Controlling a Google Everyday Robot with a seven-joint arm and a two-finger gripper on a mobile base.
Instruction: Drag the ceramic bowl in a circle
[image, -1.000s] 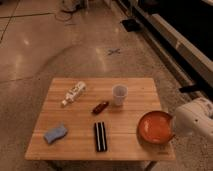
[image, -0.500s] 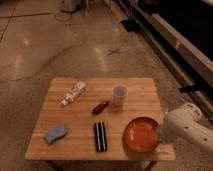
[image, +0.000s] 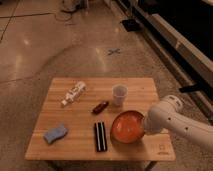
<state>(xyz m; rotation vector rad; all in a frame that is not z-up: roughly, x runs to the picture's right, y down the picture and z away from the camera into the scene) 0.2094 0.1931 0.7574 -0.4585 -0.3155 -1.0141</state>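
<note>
Ceramic bowl (image: 128, 127) beside black bar (image: 100, 136); jaws (image: 145, 128) at its right rim.

tool (image: 145, 129) at ceramic bowl (image: 127, 127) right rim | bowl tilted | table (image: 60, 150)

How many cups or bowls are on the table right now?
2. The ceramic bowl sits near the front right, with the gripper at its right rim. The white cup stands behind it. None looks hidden.

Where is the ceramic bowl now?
The ceramic bowl sits front-right on the table, between the black bar and the gripper, below the cup.
</note>
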